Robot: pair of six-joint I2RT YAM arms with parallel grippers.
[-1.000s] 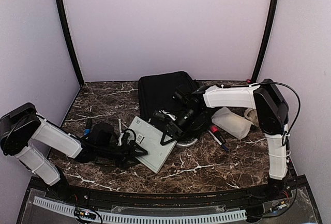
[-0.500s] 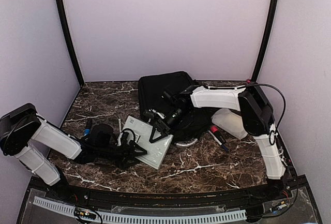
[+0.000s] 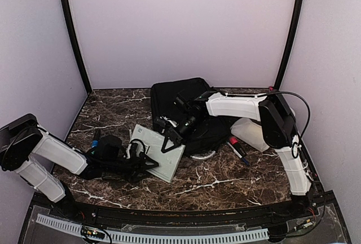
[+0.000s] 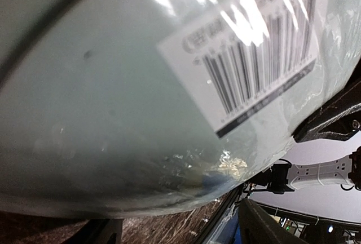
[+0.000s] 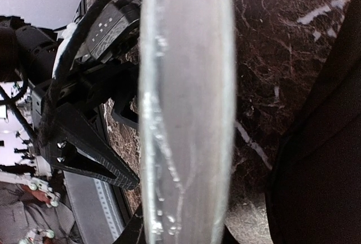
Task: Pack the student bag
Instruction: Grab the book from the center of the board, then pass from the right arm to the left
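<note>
From above, we see the student bag (image 3: 175, 97), a large black fabric rectangle, lying flat on the marble table (image 3: 225, 182) at the centre back of the frame. Just in front of it, left of centre, a pale flat packet (image 3: 163, 162) sits tilted, its far edge raised. The right gripper (image 3: 169, 138) reaches in from the right and meets the packet's upper right edge. The left gripper (image 3: 148, 161) comes in low from the lower left and lies at the packet's near left side. To the right of the bag are a translucent white pouch (image 3: 251, 133) and, just in front of it, a red and black marker (image 3: 237, 148).

In the left wrist view, the packet's (image 4: 113, 114) glossy face fills nearly the whole frame, with a white barcode label (image 4: 254, 58) at upper right. A strip of marble (image 4: 169, 230) shows at the bottom.

In the right wrist view, the packet (image 5: 186, 114) appears edge-on, running top to bottom through the centre. We cannot tell whether the right gripper's jaws have closed on it. At left, the left gripper (image 5: 135, 92) has its jaws spread apart, unclenched, fingertips close against the packet's face. The bag's (image 5: 321, 171) black fabric fills the lower right, with marble (image 5: 265, 41) above it.
</note>
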